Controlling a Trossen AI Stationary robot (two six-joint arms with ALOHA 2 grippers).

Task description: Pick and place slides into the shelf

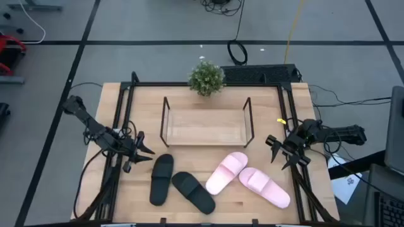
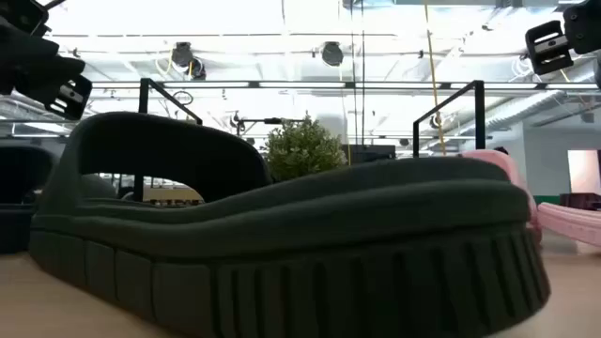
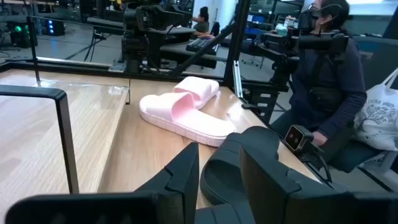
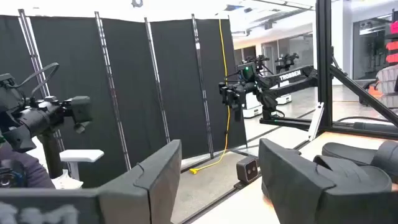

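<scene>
- The shelf (image 1: 205, 126) stands empty toward the far middle of the desk (image 1: 297, 107), a thin dark wire frame over a light wood-toned base.
- A small potted plant (image 1: 206, 77) sits just behind the shelf at the far edge of the desk.
- All four slides lie on the desk in front of the shelf, none inside it.
- The first black slide (image 1: 161, 178) lies nearly straight, front left of the shelf.
- The second black slide (image 1: 194, 192) lies slanted just beside it, close enough that they may touch; from above I cannot tell for sure. It fills the low view (image 2: 282, 253).
- The first pink slide (image 1: 226, 172) lies slanted in front of the shelf's right end.
- The second pink slide (image 1: 264, 186) lies just to its right, the two meeting near their far ends.
- The left gripper (image 1: 146, 151) hovers above the desk's left side, near the first black slide; its fingers (image 3: 186, 174) are spread apart and hold nothing.
- The right gripper (image 1: 278, 154) hangs over the desk's right edge, near the second pink slide; its fingers (image 4: 161, 174) are also spread and empty.
- A person (image 3: 329, 81) in dark clothes sits beyond the desk in the left wrist view.
</scene>
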